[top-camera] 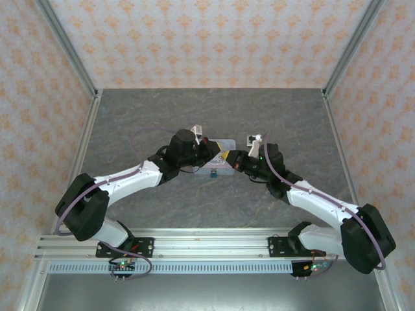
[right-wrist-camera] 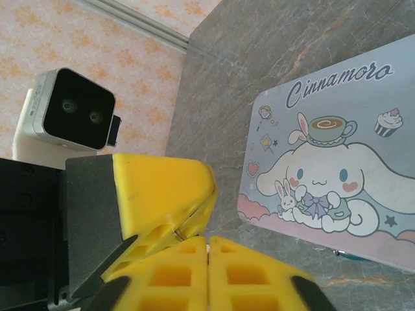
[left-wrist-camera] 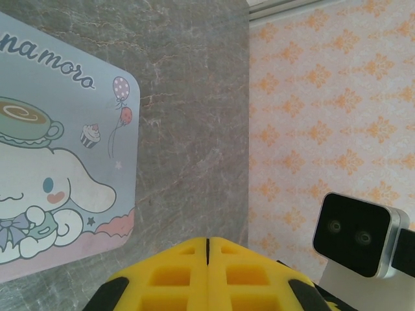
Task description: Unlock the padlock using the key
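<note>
Left gripper (left-wrist-camera: 207,243) clenched on key (right-wrist-camera: 177,229); right gripper (right-wrist-camera: 207,243) closed just beside; a bump could knock key loose.

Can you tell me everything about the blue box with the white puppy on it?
The pale blue tin box is rectangular with rounded corners. Its lid shows a white long-eared puppy with a cup on its head, a small bunny, a cupcake, balloons, pink clouds and curly writing. It lies flat on the grey marbled table. A tiny dark teal padlock sits at its near edge.
</note>
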### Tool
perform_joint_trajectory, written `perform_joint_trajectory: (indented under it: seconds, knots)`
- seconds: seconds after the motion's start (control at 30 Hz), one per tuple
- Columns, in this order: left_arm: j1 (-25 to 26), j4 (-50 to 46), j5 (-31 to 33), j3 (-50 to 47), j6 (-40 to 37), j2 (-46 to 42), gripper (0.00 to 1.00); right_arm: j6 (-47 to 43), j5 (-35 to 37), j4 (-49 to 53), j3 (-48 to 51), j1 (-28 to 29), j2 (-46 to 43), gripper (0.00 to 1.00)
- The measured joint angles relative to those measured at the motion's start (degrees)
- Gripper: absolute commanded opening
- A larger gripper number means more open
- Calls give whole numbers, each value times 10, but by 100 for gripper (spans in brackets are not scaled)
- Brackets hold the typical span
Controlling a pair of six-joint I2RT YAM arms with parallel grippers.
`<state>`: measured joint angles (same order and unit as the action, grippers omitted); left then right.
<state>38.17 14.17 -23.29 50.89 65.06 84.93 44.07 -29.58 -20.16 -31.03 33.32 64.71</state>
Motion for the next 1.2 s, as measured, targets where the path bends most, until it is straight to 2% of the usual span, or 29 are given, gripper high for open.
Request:
perform_joint_trajectory:
  seconds: [0.07, 0.17, 0.3, 0.47, 0.67, 0.83, 1.2]
  knots:
    - [2, 1, 3, 0, -1, 0, 0, 5, 13, 4, 6, -2, -20, 52]
    - [4, 2, 11, 0, -7, 0, 0, 10, 24, 13, 14, -13, -60, 58]
    - [3, 2, 17, 0, -23, 0, 0, 18, 27, 20, 20, -38, -98, 59]
    - [-4, 39, 16, -12, -45, 0, 0, 27, 19, 21, 20, -50, -95, 59]
    - [-33, 113, 7, -30, -59, 0, 0, 38, -2, -9, 20, -51, -49, 55]
    - [-56, 178, -11, -37, -60, 0, 0, 53, -11, -72, 19, -52, -5, 54]
    - [-68, 260, -44, -47, -18, 0, 0, 103, -29, -216, -29, -54, 90, 50]
